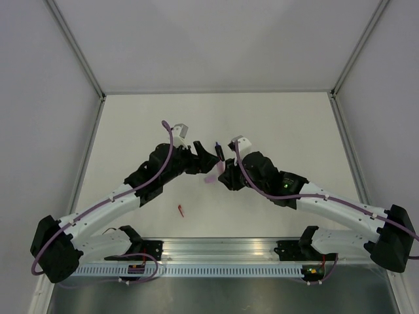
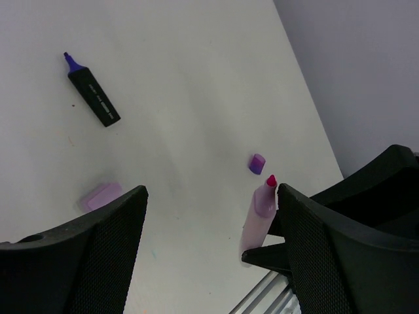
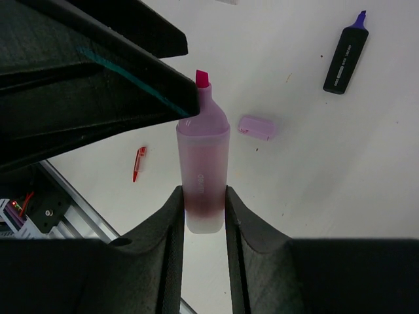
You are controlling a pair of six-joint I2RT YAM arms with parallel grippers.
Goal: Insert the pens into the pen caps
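My right gripper (image 3: 203, 196) is shut on the lower end of the pale pink marker (image 3: 203, 163), uncapped, with its red tip pointing away. In the top view this gripper (image 1: 226, 175) holds the marker (image 1: 213, 175) above the table's middle. My left gripper (image 2: 211, 196) is open and empty, close by in the top view (image 1: 208, 159). The marker (image 2: 258, 216) sits inside its gap, close to the right finger (image 2: 327, 248). A stubby dark purple cap (image 2: 257, 163) lies on the table beyond the tip. A slim red piece (image 3: 138, 163) lies near the front rail (image 1: 181, 209); I cannot tell whether it is pen or cap.
A black marker with a bare purple tip (image 2: 91, 97) lies further out on the table; it also shows in the right wrist view (image 3: 345, 55). A pale lilac cap (image 2: 101, 195) lies flat on the table, seen too in the right wrist view (image 3: 256, 127). A metal rail (image 1: 216, 252) runs along the near edge.
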